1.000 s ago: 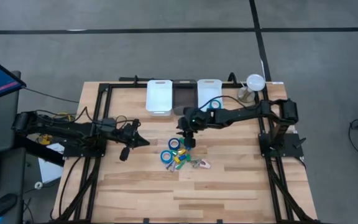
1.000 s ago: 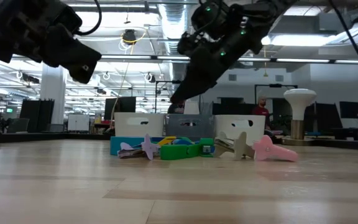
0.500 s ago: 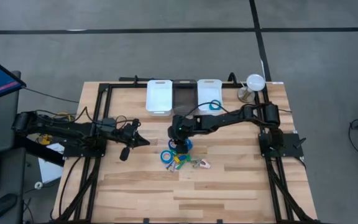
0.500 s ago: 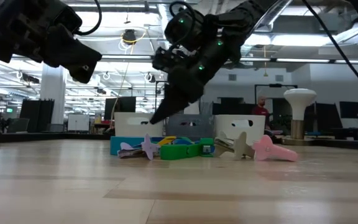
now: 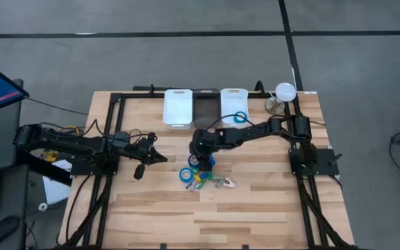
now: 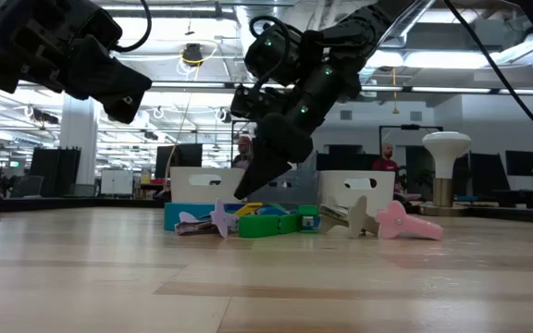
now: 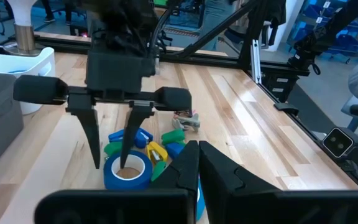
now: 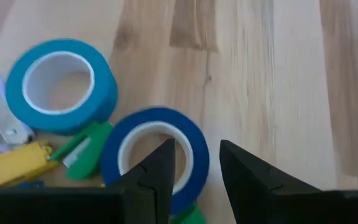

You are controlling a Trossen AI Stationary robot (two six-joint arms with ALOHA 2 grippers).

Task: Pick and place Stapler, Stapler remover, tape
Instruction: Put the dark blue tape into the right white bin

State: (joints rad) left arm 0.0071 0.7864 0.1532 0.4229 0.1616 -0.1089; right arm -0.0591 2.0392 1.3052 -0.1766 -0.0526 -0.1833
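My right gripper (image 5: 201, 160) is open and points steeply down over a blue tape roll (image 8: 156, 155) at the far side of the pile. One finger (image 7: 128, 140) stands in the roll's pale core, the other (image 7: 93, 140) outside its wall. A second tape roll (image 8: 64, 84) lies flat beside it. Green and yellow staplers (image 6: 276, 222) and a pink stapler remover (image 6: 403, 222) lie in the same pile on the table. My left gripper (image 5: 160, 159) waits shut at the table's left, clear of the pile. My right gripper comes from above with its fingers on either side of the tape roll's wall (image 8: 199, 163), one in the core and one outside. The jaws stand apart. I cannot tell whether a fingertip touches the roll, which lies flat on the table.
Three bins stand in a row at the far edge: white (image 5: 177, 110), dark (image 5: 205, 107) and white (image 5: 229, 101), the last holding a blue ring (image 5: 239, 117). A white lamp (image 5: 284, 92) stands at the far right. Bare wood lies near the front edge.
My right gripper has come down and toward the table's left edge onto the pile, tipping more steeply downward. Most of this happened in the first half second. Its fingers now stand over the blue tape roll. The pile has not moved.
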